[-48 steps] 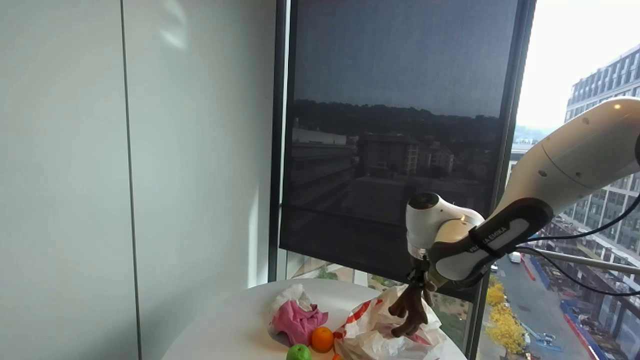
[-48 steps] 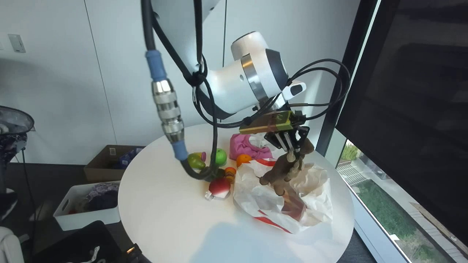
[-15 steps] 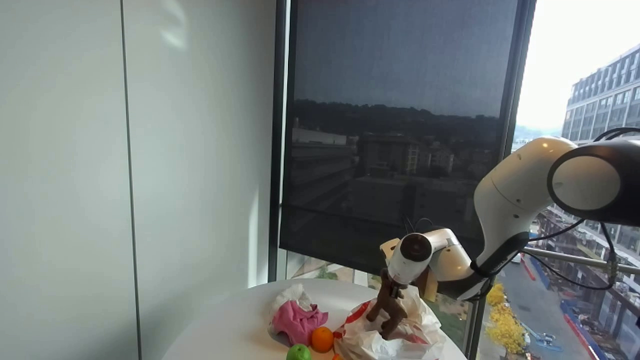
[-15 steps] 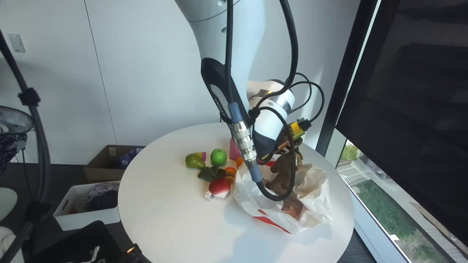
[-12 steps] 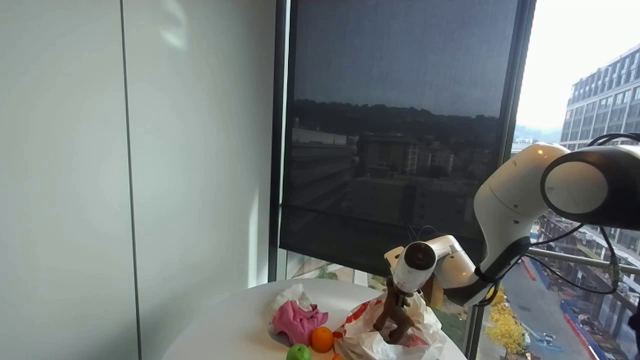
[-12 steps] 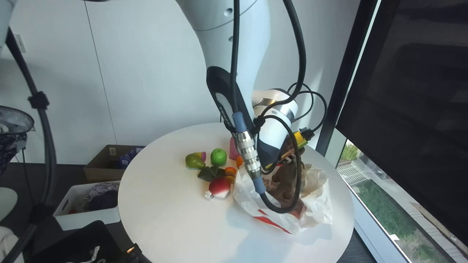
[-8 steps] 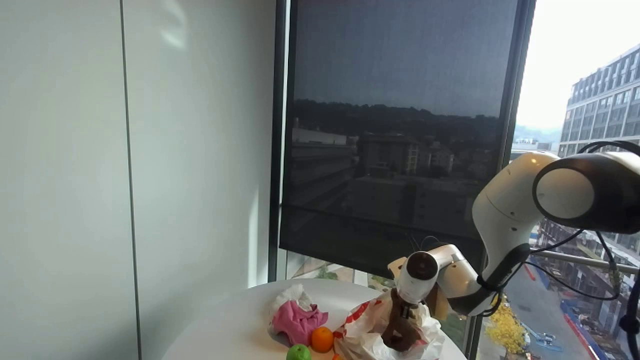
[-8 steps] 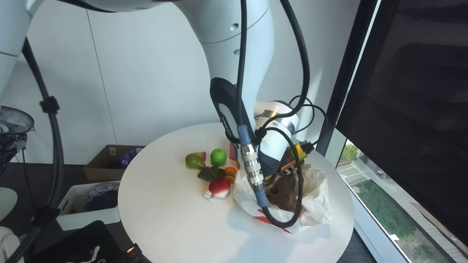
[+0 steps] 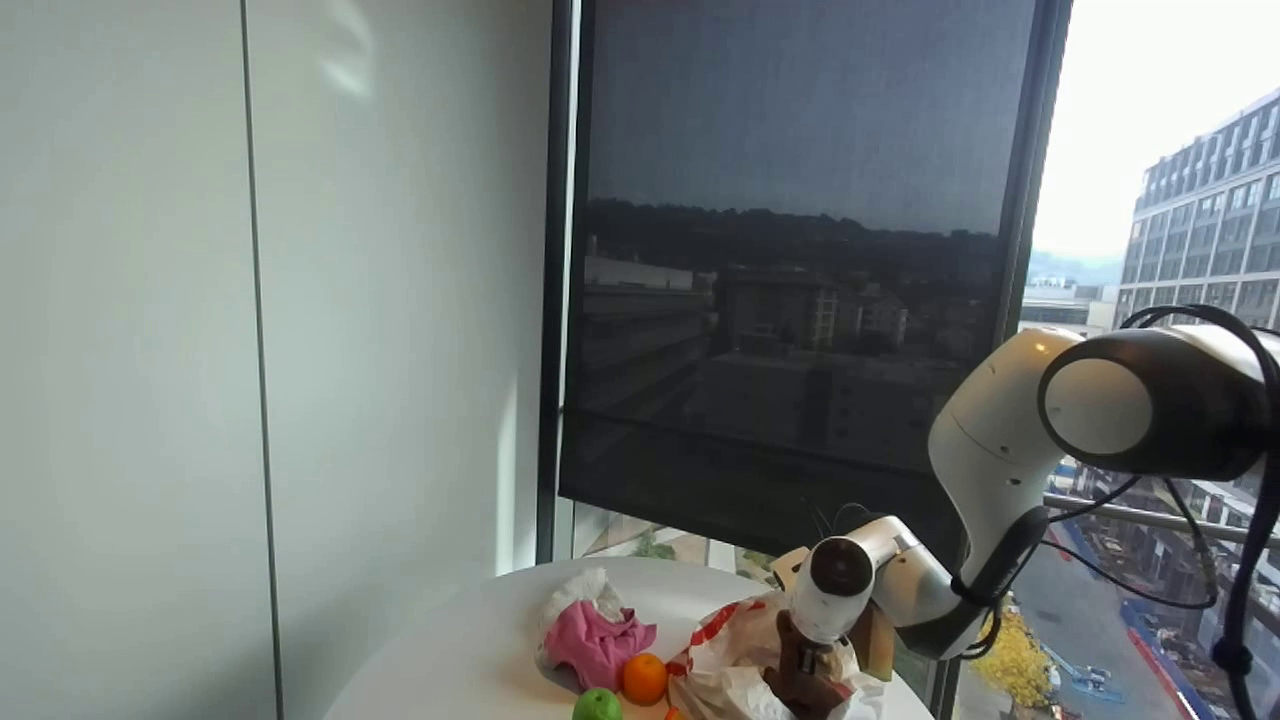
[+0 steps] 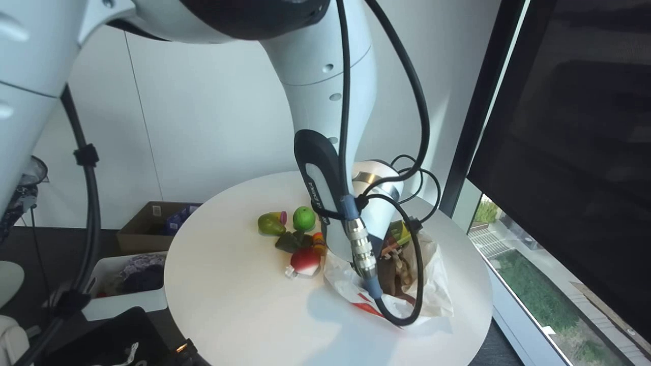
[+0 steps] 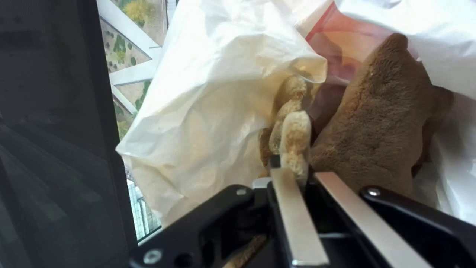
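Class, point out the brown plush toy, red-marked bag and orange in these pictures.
Brown plush toy (image 11: 375,130): wrist view, on its brown fur.
Red-marked bag (image 11: 208,119): wrist view, on its white wall.
Orange (image 9: 645,679): in an exterior view, on its rounded side.

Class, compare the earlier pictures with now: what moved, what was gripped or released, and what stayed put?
The gripper has turned and lowered the brown plush toy from over the white bag partly down into it, the bag shifting slightly. The toy is still held; nothing was let go. The orange, round green fruit and pink cloth stayed where they were.
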Available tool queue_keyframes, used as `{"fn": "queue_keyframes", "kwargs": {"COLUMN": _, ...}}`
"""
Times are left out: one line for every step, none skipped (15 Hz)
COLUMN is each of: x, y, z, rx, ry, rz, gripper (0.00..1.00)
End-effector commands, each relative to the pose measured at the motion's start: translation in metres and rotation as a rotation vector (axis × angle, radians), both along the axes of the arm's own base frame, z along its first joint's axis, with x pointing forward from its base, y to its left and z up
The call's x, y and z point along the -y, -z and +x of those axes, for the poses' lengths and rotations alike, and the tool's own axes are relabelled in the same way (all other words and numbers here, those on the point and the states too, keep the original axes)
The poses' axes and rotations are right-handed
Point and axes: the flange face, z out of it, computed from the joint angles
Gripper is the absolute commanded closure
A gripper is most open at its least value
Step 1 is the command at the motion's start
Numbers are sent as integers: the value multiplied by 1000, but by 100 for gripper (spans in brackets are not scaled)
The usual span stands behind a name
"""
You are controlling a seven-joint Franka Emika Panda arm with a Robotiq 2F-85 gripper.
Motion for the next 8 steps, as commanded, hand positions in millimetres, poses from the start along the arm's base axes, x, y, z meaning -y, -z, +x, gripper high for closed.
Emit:
{"fn": "queue_keyframes", "kwargs": {"x": -2, "y": 15, "z": 6, "rx": 4, "ry": 0, "rz": 33, "gripper": 89}}
{"fn": "queue_keyframes", "kwargs": {"x": -2, "y": 20, "z": 9, "rx": 10, "ry": 2, "rz": 36, "gripper": 89}}
{"fn": "queue_keyframes", "kwargs": {"x": -2, "y": 25, "z": 11, "rx": 9, "ry": 8, "rz": 38, "gripper": 89}}
{"fn": "queue_keyframes", "kwargs": {"x": -2, "y": 28, "z": 14, "rx": 12, "ry": 16, "rz": 39, "gripper": 89}}
{"fn": "queue_keyframes", "kwargs": {"x": -2, "y": 28, "z": 16, "rx": 16, "ry": 25, "rz": 44, "gripper": 64}}
{"fn": "queue_keyframes", "kwargs": {"x": -2, "y": 25, "z": 19, "rx": 25, "ry": 33, "rz": 43, "gripper": 64}}
{"fn": "queue_keyframes", "kwargs": {"x": -1, "y": 20, "z": 21, "rx": 30, "ry": 43, "rz": 44, "gripper": 58}}
{"fn": "queue_keyframes", "kwargs": {"x": -1, "y": 12, "z": 22, "rx": 33, "ry": 54, "rz": 47, "gripper": 49}}
